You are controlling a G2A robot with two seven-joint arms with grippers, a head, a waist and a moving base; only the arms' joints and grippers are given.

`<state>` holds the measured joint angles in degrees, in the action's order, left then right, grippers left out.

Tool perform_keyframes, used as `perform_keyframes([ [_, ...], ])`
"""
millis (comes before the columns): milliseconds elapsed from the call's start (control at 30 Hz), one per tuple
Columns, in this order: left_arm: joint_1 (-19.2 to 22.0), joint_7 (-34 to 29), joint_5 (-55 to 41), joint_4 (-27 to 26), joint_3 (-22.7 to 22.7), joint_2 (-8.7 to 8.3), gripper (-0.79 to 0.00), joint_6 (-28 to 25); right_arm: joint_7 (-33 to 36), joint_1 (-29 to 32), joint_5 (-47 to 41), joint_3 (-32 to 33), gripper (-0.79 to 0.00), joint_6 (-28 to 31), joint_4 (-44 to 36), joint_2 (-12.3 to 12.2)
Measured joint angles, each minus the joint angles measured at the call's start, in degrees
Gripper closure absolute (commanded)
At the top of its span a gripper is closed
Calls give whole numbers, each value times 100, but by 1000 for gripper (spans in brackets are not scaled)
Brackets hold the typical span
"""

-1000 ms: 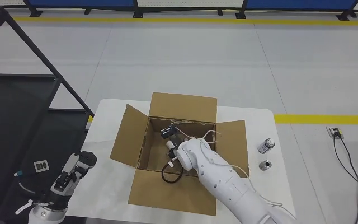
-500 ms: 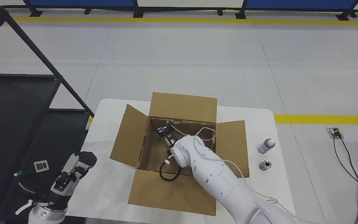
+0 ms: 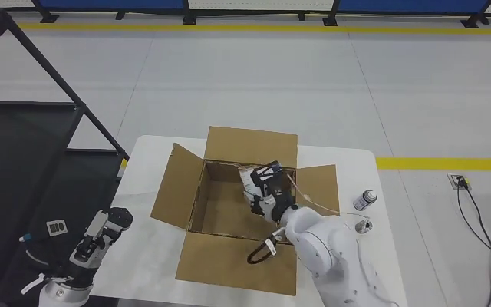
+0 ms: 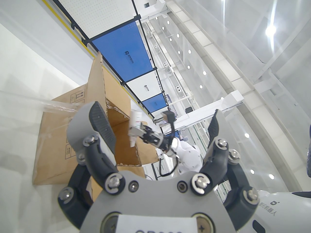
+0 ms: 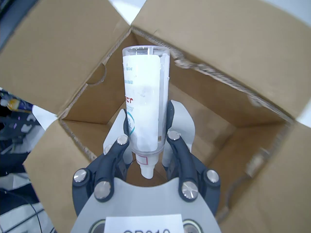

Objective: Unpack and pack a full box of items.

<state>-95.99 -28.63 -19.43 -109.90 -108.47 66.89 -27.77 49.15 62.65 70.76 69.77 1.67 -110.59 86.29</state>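
I am holding my right pincer (image 5: 147, 115) over the open cardboard box (image 3: 251, 144), toward the far right part of its opening as the top view shows it. Its two fingers are closing on a white bottle (image 5: 143, 86), narrowed to the bottle's width and pressing it from both sides. The grip is sitting on the half nearer the nozzle. The nozzle is pointing back toward my wrist, and the clear flat end is pointing away from it, toward an inner corner of the box. The bottle is lying lengthwise between the fingers, touching both pads and clear of the cardboard walls. All four box flaps are standing folded outward. My left pincer (image 4: 155, 112) is idling at the near left edge of the table (image 3: 353, 165), beside the box, spread wide and gripping nothing. Two small cans (image 3: 365, 200) are standing on the table just right of the box, apart from both pincers.
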Motion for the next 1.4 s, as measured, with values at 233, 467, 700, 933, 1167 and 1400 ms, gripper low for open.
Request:
perform_keyframes([
  [233, 0, 0, 0, 0, 0, 0, -785, 0, -1299, 1953, -529, 1743, 0, -618, -1760, -121],
  [467, 0, 0, 0, 0, 0, 0, -785, 0, -1518, 2322, -1286, 3042, 0, -1128, -1101, -171],
  [700, 0, 0, 0, 0, 0, 0, -785, 0, -651, 1900, -1483, 3863, 0, -1062, 2, -319],
  [933, 0, 0, 0, 0, 0, 0, -785, 0, 316, 1039, -1083, 3996, 0, -494, 1282, -524],
  [1167, 0, 0, 0, 0, 0, 0, -785, 0, 821, 151, -694, 4015, 0, -243, 2511, -701],
  [1400, 0, 0, 0, 0, 0, 0, -785, 0, 976, -307, -465, 3960, 0, -55, 3216, -832],
])
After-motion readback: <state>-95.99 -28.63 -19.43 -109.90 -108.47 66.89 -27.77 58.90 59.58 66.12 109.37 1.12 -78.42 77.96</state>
